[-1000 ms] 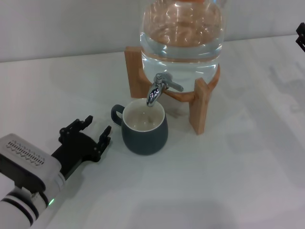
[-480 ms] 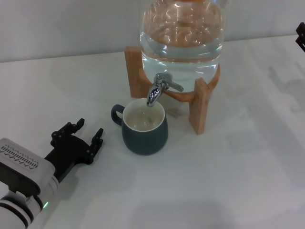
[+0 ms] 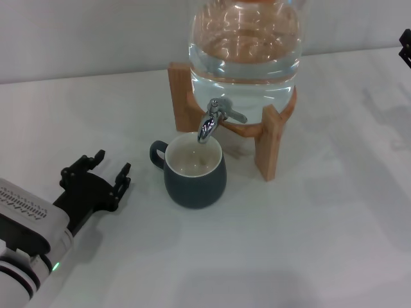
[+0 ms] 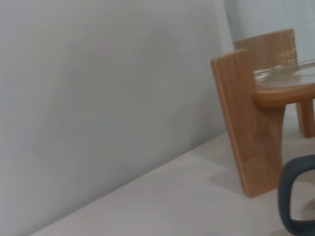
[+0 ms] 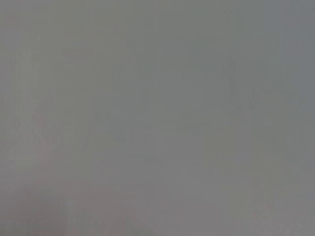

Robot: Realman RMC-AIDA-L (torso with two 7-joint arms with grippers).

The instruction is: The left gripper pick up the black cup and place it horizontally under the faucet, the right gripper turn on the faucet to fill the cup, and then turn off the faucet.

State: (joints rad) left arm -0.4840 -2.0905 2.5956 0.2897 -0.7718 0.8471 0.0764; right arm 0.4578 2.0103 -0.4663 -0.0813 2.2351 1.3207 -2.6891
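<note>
Black cup [image 3: 194, 171] is standing upright on the white tabletop [image 3: 308, 237], its cream inside directly beneath the spout of the faucet [image 3: 212, 120], with its loop handle pointing toward the robot's left. Open table is lying all around the cup's near and left sides; on its far right the wooden stand [image 3: 268, 141] is sitting close by, one leg just beside the cup's wall. A glass jar [image 3: 245, 48] of water is resting on that stand, against a pale wall behind. The left gripper [image 3: 103, 174] is hovering low over the table to the cup's left, apart from it, fingers partly open and holding nothing. The right gripper [image 3: 405, 48] is showing only as a dark sliver at the view's right edge; whether it is spread or closed cannot be told.
</note>
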